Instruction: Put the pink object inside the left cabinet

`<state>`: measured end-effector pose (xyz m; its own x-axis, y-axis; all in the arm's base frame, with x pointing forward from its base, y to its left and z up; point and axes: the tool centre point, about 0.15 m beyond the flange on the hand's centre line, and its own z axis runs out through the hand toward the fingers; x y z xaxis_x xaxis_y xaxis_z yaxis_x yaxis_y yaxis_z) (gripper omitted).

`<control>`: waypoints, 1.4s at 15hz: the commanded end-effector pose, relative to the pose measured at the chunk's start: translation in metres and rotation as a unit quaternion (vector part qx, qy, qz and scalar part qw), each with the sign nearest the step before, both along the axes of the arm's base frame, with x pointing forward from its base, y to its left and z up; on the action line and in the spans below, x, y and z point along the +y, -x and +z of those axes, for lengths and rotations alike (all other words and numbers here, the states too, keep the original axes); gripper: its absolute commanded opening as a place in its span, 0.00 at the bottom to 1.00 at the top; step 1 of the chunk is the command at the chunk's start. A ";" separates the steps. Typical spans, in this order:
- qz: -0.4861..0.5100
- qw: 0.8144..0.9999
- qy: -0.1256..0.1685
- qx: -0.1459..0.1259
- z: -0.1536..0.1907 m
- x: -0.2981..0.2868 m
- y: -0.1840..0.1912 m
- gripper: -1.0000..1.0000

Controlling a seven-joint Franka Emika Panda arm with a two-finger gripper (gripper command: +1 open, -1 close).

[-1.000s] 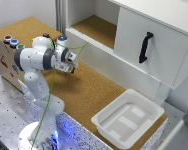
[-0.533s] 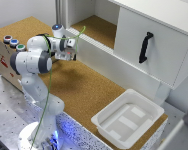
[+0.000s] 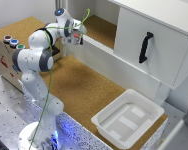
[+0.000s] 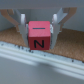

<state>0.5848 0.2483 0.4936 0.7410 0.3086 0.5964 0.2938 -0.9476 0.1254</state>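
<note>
Pink object [image 4: 39, 36] clamped in end effector [image 3: 79, 38], arm reaching toward left cabinet [image 3: 101, 27].

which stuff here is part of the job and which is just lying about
Job: gripper holding the pink object; left cabinet.
Lying about: white tray; panel with black handle; coloured buttons.

Pink cube [image 4: 39, 36] marked "N", upright between pincer [image 4: 40, 30] fingers, above left cabinet's [image 3: 101, 27] white front edge

Hand [image 3: 80, 38] holding pink object [image 4: 39, 37] before left cabinet [image 3: 101, 27], tray [image 3: 128, 118] well apart
</note>
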 end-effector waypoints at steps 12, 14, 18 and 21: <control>-0.095 0.994 0.051 0.019 -0.022 0.033 -0.061 1.00; -0.095 0.994 0.043 0.017 -0.022 0.030 -0.051 1.00; -0.085 0.996 0.038 0.007 -0.020 0.022 -0.011 1.00; -0.070 0.997 0.041 -0.002 -0.020 0.016 0.043 1.00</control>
